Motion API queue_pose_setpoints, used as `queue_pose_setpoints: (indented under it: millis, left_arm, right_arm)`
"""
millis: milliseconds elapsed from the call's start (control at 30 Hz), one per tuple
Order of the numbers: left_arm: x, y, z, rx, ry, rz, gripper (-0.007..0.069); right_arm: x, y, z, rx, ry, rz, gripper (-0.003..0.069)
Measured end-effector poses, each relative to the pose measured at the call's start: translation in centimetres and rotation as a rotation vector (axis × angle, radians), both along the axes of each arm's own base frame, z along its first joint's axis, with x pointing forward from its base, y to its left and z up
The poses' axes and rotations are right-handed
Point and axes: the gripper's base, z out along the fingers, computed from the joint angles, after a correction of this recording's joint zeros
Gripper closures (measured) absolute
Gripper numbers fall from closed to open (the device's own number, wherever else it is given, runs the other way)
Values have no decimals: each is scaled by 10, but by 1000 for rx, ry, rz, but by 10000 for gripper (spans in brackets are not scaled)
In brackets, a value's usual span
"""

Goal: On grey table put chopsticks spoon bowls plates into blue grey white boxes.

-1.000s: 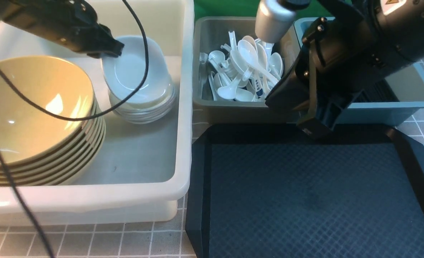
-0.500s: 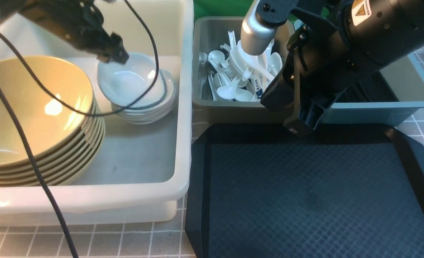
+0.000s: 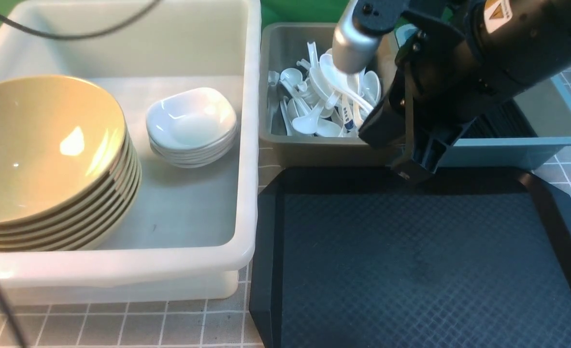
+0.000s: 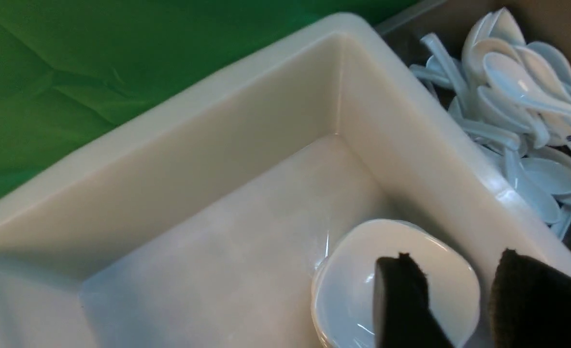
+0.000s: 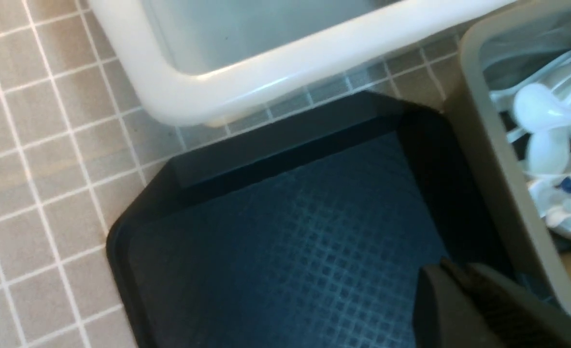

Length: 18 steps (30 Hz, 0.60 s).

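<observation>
The bench [image 3: 121,321] carries 4 things: a black tray [image 3: 411,270], a white box [image 3: 121,267] left of it, grey box [image 3: 314,153] and blue box [image 3: 503,154] behind.

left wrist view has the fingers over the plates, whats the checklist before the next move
1. Left gripper open and empty: ok.
2. Top of plates nested on its stack in white box: ok.
3. Right gripper holding nothing: ok, shut, nothing seen in it.
4. Spoons inside grey box: ok.
5. Tray bare of dishes: ok.
6. Blue box contents: cannot tell, mostly hidden.
</observation>
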Motion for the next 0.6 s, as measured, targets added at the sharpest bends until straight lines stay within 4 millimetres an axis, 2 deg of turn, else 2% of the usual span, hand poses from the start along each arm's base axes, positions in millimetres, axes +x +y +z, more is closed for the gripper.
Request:
queue_pose_setpoints:
  millis: [67,133,167,200,267,333,400,467,567,600]
  left_arm:
    - [-22,-2,8,4,1,3,558]
    - [-40,-3,3,13,37,5,606]
    - [-47,-3,-5,17,74,5,617]
    - [-60,-2,-10,26,101,8,625]
    - [-85,0,-34,45,177,22,634]
    - [-109,3,-45,50,153,51,635]
    - [-133,5,-60,39,98,82,634]
    - [-145,6,-67,31,60,98,634]
    - [-194,8,-95,-6,-79,143,634]
    - [-201,9,-98,-10,-112,152,634]
  right_arm:
    - [1,0,4,38,-25,-25,616]
    - [2,1,8,68,-46,-42,614]
    - [2,1,9,75,-49,-46,613]
    - [1,0,10,81,-54,-49,611]
    - [-3,-3,16,92,-65,-49,610]
    - [-9,-8,21,105,-81,-50,608]
    - [-18,-14,26,131,-98,-58,607]
    - [-19,-15,26,137,-99,-62,606]
    - [-40,-30,27,206,-146,-82,603]
    - [-44,-34,27,218,-156,-84,603]
